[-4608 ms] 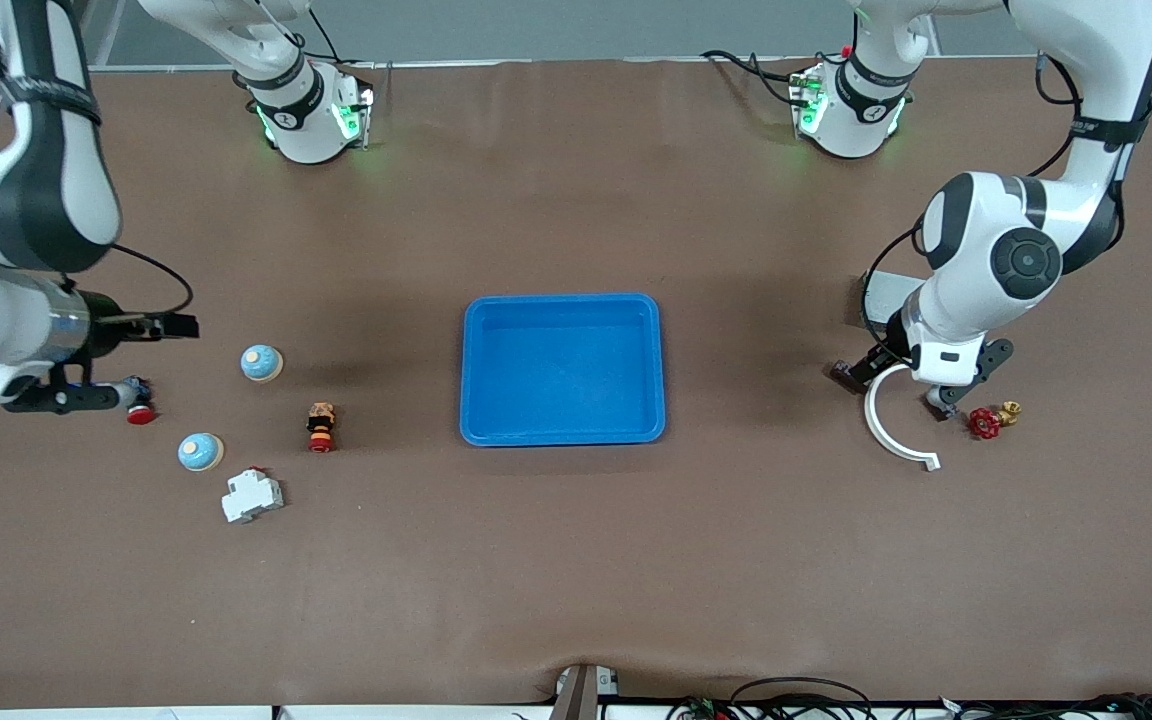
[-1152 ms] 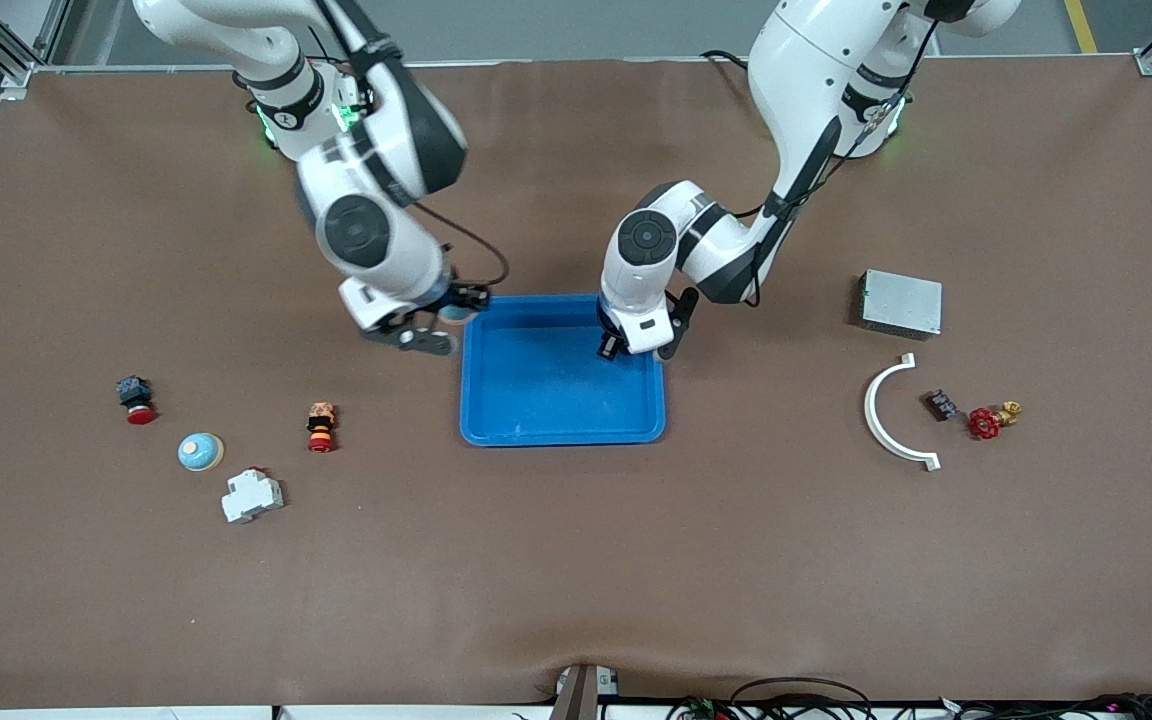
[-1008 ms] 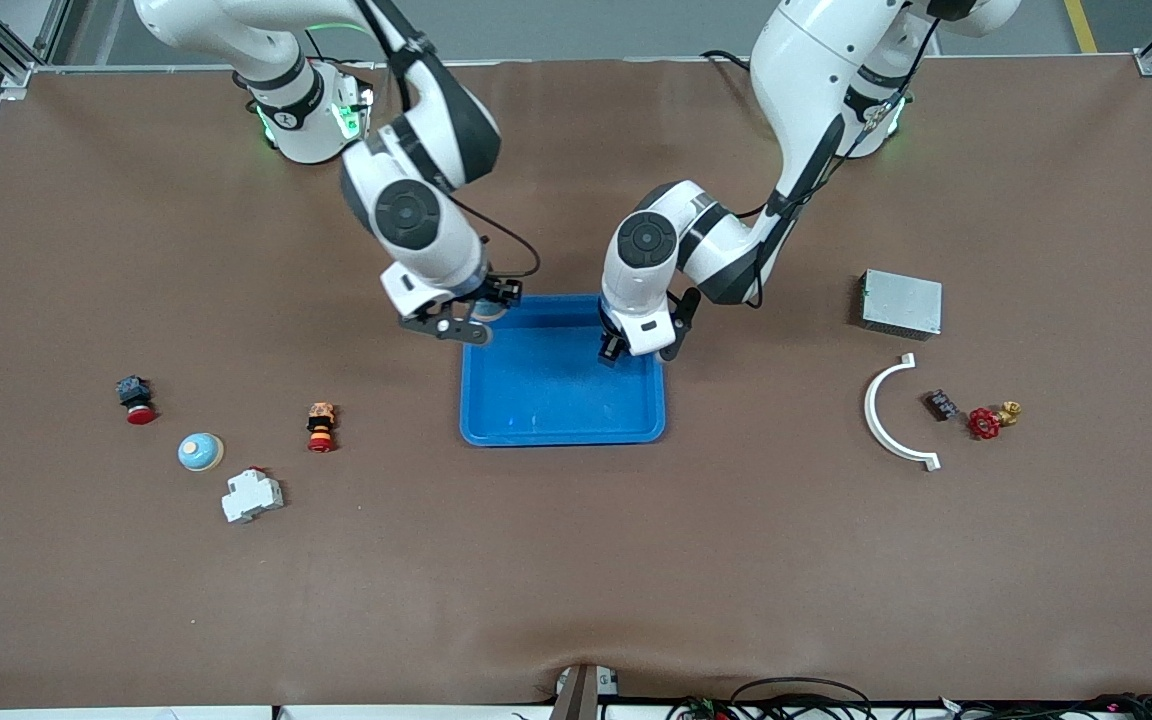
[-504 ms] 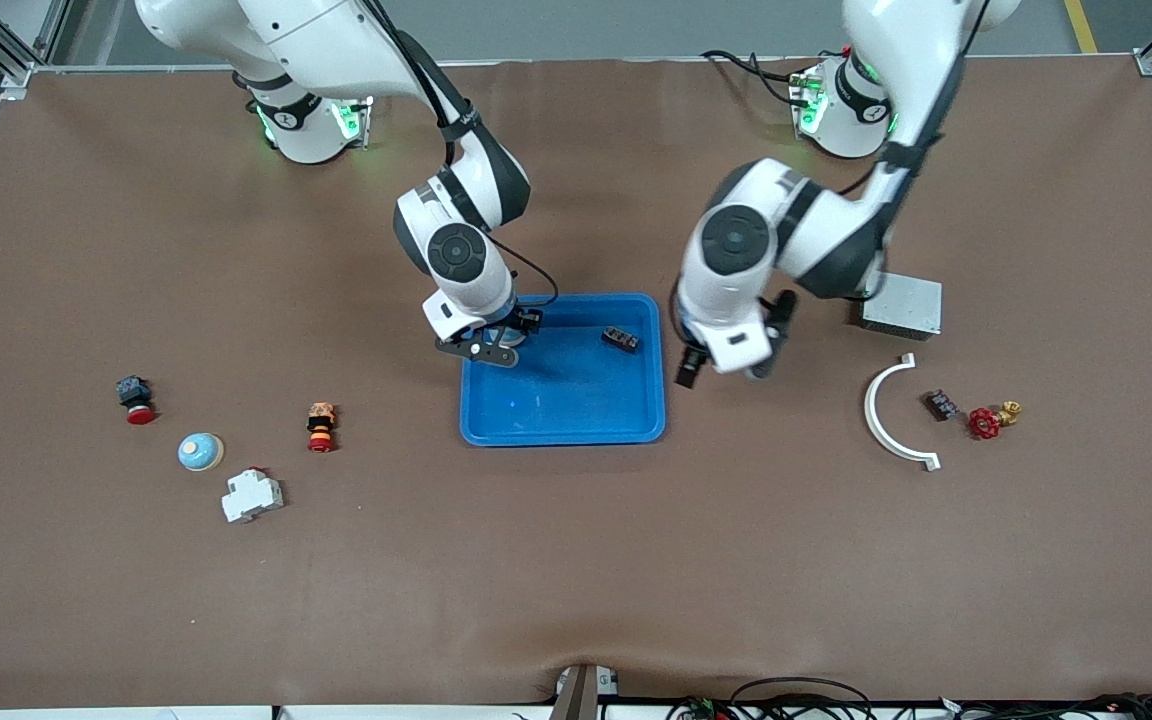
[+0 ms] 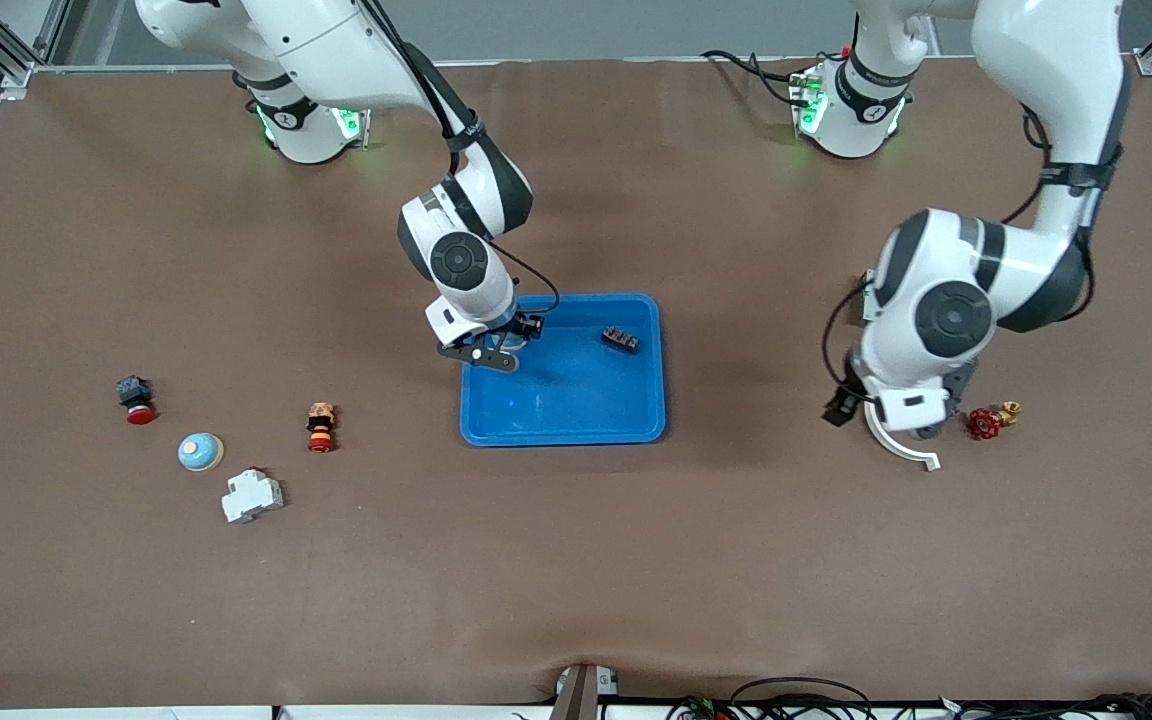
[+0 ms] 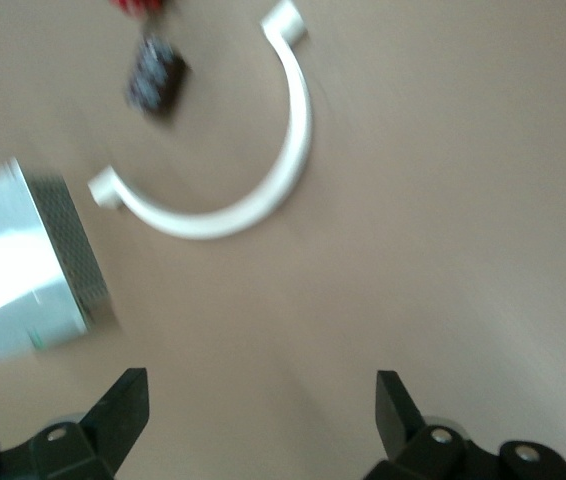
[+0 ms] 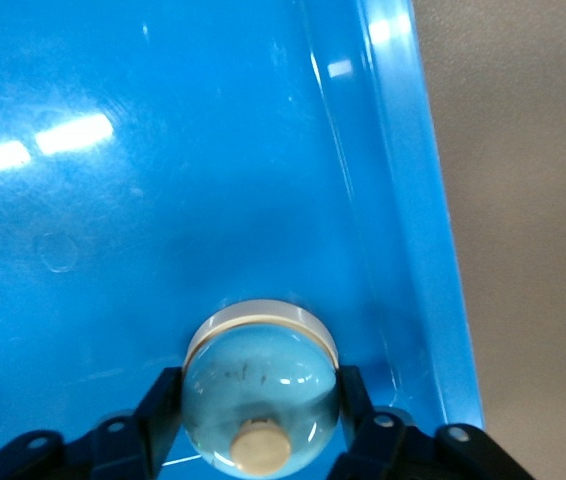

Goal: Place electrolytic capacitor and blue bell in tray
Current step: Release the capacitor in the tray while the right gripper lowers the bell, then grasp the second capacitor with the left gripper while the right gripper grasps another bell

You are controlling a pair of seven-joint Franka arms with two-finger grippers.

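Observation:
The bright-blue tray (image 5: 563, 420) lies mid-table. A small dark capacitor (image 5: 620, 340) lies in it, near the corner toward the left arm's base. My right gripper (image 5: 496, 348) is opening around a blue bell (image 5: 508, 345) with a cream knob, low over the tray's corner toward the right arm's base. In the right wrist view the bell (image 7: 260, 385) sits between the fingers (image 7: 158, 405), close to the tray's rim (image 7: 403, 150). My left gripper (image 5: 884, 418) is open and empty over a white arc piece (image 5: 901, 448); the left wrist view shows the gripper (image 6: 260, 400) with nothing between the fingers.
A second blue bell (image 5: 200, 452), a red button (image 5: 136, 398), an orange-red part (image 5: 321, 426) and a white breaker (image 5: 252, 495) lie toward the right arm's end. A red valve (image 5: 986, 422) lies by the arc (image 6: 233, 200), with a dark part (image 6: 155, 78) and a grey metal box (image 6: 28, 265).
The left arm let go of the capacitor in the tray and swung away to over the white arc. The right gripper carried the bell over the tray's corner and came down low.

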